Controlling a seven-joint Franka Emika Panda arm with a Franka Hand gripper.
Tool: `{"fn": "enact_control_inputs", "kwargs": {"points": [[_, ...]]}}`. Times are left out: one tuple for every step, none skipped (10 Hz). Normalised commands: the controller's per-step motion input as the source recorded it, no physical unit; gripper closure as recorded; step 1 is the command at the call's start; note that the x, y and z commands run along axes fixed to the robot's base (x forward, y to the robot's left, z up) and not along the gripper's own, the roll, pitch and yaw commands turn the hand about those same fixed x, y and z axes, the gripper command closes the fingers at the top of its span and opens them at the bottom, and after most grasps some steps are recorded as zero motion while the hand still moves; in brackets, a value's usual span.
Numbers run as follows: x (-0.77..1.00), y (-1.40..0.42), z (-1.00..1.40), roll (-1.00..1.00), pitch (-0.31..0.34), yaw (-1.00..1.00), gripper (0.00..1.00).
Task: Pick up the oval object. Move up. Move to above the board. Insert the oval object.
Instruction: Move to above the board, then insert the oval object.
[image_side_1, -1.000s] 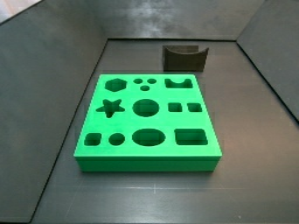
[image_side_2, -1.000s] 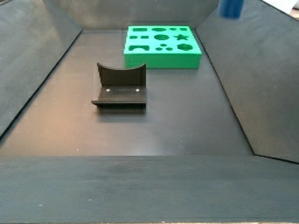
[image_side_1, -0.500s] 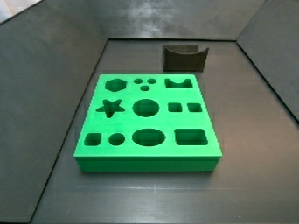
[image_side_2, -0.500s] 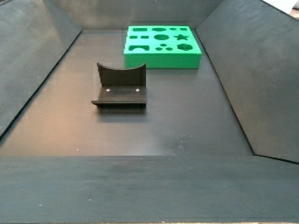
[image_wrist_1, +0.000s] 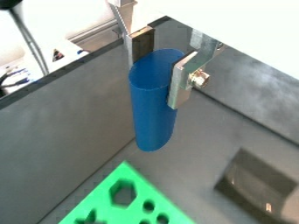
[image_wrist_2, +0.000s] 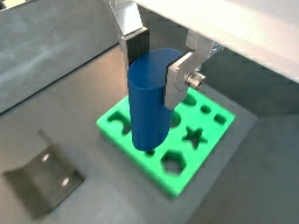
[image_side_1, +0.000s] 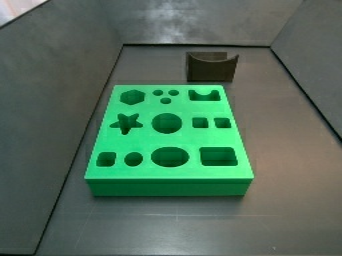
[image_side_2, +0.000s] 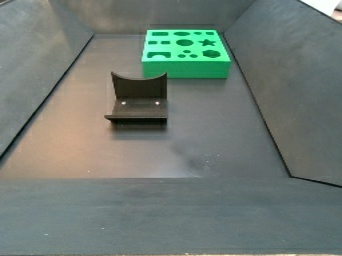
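Between the two silver fingers (image_wrist_1: 184, 77) (image_wrist_2: 179, 74) of the gripper (image_wrist_1: 156, 61) (image_wrist_2: 158, 59) sits the oval object (image_wrist_1: 152, 101) (image_wrist_2: 149, 103). It is a tall, smooth, plain blue peg. The fingers press on its top part from both sides, so the gripper is clamped on it. The peg hangs straight down, and its round bottom end touches nothing.

The gripper is up high in the air. It does not show in either side view, and neither does the peg.

Below the peg, in both wrist views, lies the board (image_wrist_1: 121, 203) (image_wrist_2: 215, 140). It is a bright green slab with holes cut in it. In a side view (image_side_1: 168, 137) you can see a hexagon, a star, round holes, small squares, an oval and a rectangle. In a side view (image_side_2: 186, 51) the board lies at the far end of the floor.

The fixture (image_side_1: 211, 66) (image_side_2: 136, 99) is a dark bracket on a flat base. It stands on the dark floor (image_side_2: 174, 150), well apart from the board. It also shows in both wrist views (image_wrist_1: 260, 182) (image_wrist_2: 45, 172).

Dark walls (image_side_1: 67, 70) rise around the floor.

No words or labels can be read on anything.
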Motion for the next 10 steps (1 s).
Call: {"fn": "enact_control_inputs", "kwargs": {"points": [[0.42, -1.0, 0.01, 0.0, 0.048, 0.0, 1.0], [0.45, -1.0, 0.01, 0.01, 0.065, 0.01, 1.0], [0.47, -1.0, 0.01, 0.01, 0.07, 0.01, 1.0], [0.41, -0.79, 0.01, 0.04, 0.082, 0.01, 1.0], [0.27, -0.47, 0.02, 0.07, 0.088, 0.01, 1.0], [0.19, -0.29, 0.02, 0.08, 0.091, 0.01, 1.0], [0.13, -0.18, 0.02, 0.07, 0.084, 0.01, 1.0], [0.0, -0.05, 0.0, 0.0, 0.0, 0.0, 1.0], [-0.21, -0.08, -0.01, 0.02, -0.017, 0.0, 1.0], [-0.17, -0.21, -0.1, 0.06, 0.0, -0.17, 1.0]]}}
